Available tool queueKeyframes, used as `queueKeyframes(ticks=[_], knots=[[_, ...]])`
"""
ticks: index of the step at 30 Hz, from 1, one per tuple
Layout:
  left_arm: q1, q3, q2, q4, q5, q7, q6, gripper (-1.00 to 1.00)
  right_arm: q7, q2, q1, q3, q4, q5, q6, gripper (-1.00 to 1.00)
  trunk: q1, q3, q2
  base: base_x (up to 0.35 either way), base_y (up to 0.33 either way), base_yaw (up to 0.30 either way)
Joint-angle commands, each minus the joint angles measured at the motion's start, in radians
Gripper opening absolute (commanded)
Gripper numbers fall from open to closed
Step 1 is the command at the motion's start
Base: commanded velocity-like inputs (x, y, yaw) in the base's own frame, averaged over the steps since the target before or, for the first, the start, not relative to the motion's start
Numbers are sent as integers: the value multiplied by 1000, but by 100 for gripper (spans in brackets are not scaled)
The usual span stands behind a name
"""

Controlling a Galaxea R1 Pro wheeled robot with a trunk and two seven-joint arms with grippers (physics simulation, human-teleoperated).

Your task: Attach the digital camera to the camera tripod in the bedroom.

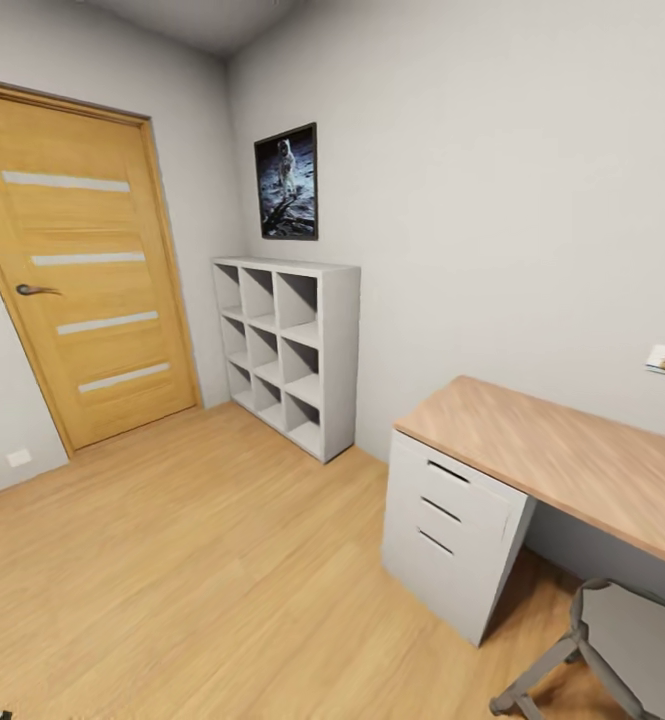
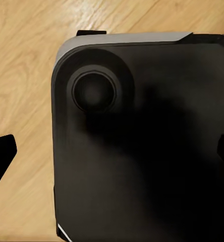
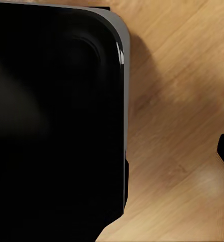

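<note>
Corner of a grey-walled room with light wood plank floor (image 1: 172,560) lying open between door and furniture.

An oak door with frosted strips (image 1: 82,270) stands shut at left; a white cube shelf unit (image 1: 290,352) sits against the wall under a framed astronaut poster (image 1: 287,182). A wood-topped desk (image 1: 562,455) with white drawers (image 1: 452,530) fills the right, a grey chair (image 1: 612,650) beside it. Both wrist views look onto the robot's black rounded base (image 2: 142,151) above floor. Dark finger tips (image 2: 1,156) show at the frame edges; whether either end effector is spread or pressed together cannot be told.
</note>
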Motion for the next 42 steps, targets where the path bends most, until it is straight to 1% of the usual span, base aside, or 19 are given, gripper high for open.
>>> queueKeyframes(ticks=[1, 7, 9, 10, 14, 21, 26, 31, 37, 42], knots=[[0, -1, 0, -1, 4, 0, -2, 100, 0, 0, 0, 0, 0, 0, -4, 100, 0, -1, 0, 0, 0, 283], [0, 1, -3, -1, 4, -1, -2, 100, 0, 0, 0, 0, 0, 0, -4, 100, 0, -1, 0, 0, 0, 283], [0, 2, -19, -1, 4, -3, -2, 100, 0, 0, 0, 0, 0, 0, -4, 100, 0, -1, 0, 0, 0, 284], [0, 1, -32, -1, 4, -3, -2, 100, 0, 0, 0, 0, 0, 0, -4, 100, 0, -1, 0, 0, 0, 284], [0, 2, -50, -1, 4, -3, -2, 100, 0, 0, 0, 0, 0, 0, -4, 100, 0, -1, 0, 0, 0, 284], [0, 3, -57, -1, 4, -4, -1, 100, 0, 0, 0, 0, 0, 0, -4, 100, 0, -1, 0, 0, 0, 284], [0, 2, -72, -1, 4, -4, -1, 100, 0, 0, 0, 0, 0, 0, -4, 100, 0, -1, 0, 0, 0, 284], [0, 2, -68, -1, 5, -1, 2, 100, 0, 0, 0, 0, 0, 0, -4, 100, 0, -1, 0, 0, 0, 284], [0, -1, -45, -1, 5, 0, 2, 100, 0, 0, 0, 0, 0, 0, -4, 100, 0, -1, 0, 0, 0, 284], [0, -3, -35, 1, 4, 0, 0, 100, 0, 0, 0, 0, 0, 0, -4, 100, 0, -1, 0, 0, 0, 284]])
